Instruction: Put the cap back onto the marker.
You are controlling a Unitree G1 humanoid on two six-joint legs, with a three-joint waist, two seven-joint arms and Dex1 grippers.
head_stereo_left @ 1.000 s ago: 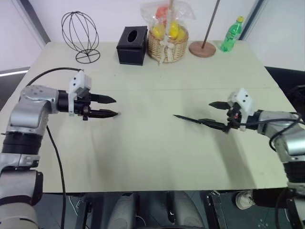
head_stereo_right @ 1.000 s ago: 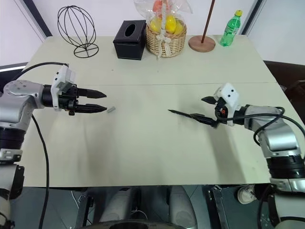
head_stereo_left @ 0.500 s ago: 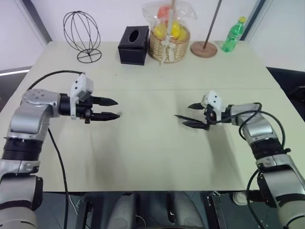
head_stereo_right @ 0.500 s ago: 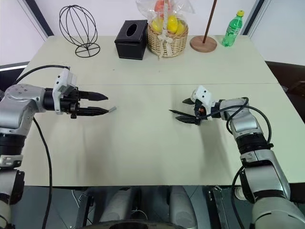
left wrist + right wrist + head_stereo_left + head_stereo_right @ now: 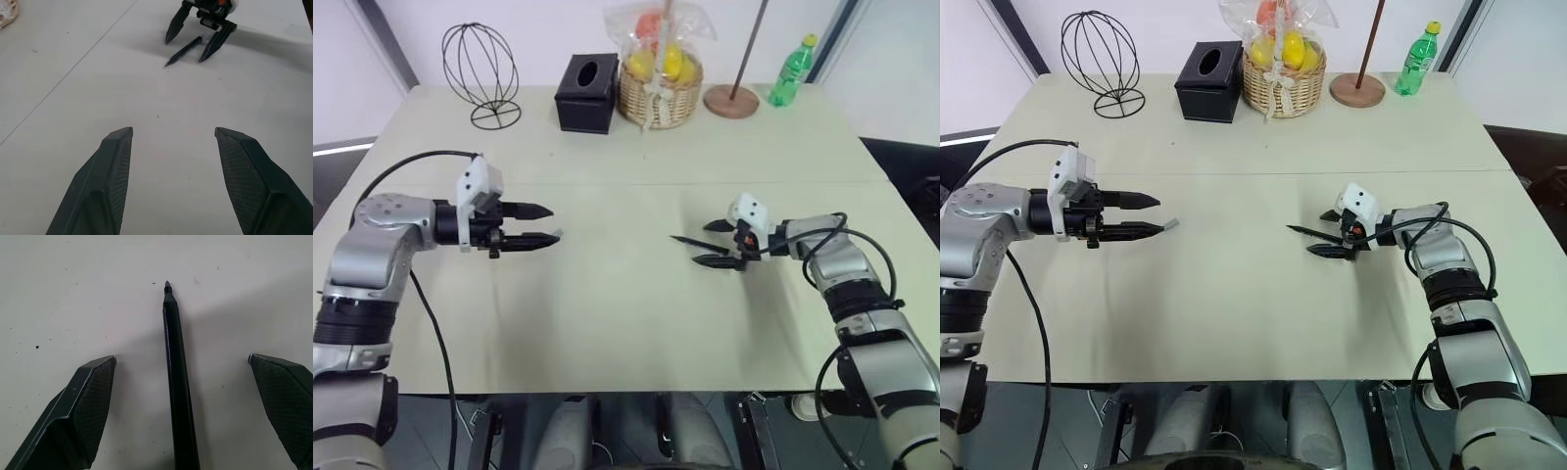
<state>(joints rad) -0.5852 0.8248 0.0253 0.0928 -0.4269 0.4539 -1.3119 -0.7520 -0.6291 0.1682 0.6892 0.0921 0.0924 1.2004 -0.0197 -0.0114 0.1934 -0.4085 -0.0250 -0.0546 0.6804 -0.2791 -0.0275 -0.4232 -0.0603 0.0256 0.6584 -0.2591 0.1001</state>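
The marker (image 5: 685,241), a thin black stick with a pointed tip, lies flat on the pale table (image 5: 607,313). Its tip points toward the table's middle. My right gripper (image 5: 700,244) is open and low over it, one finger on each side of the shaft, as the right wrist view shows with the marker (image 5: 178,382) apart from both fingers. The cap (image 5: 1171,223), a tiny grey stub, rests on the table just past the lower fingertip of my left gripper (image 5: 1159,215). That gripper is open and holds nothing. The left wrist view looks across at the marker (image 5: 184,50).
Along the far edge stand a wire globe stand (image 5: 480,73), a black tissue box (image 5: 585,93), a wrapped fruit basket (image 5: 656,78), a wooden pole on a round base (image 5: 731,100) and a green bottle (image 5: 790,70). Bare tabletop separates the two grippers.
My right gripper has slid in from the right along the marker and sunk, so its fingers now straddle the shaft. The marker, the cap and the left gripper have stayed put.
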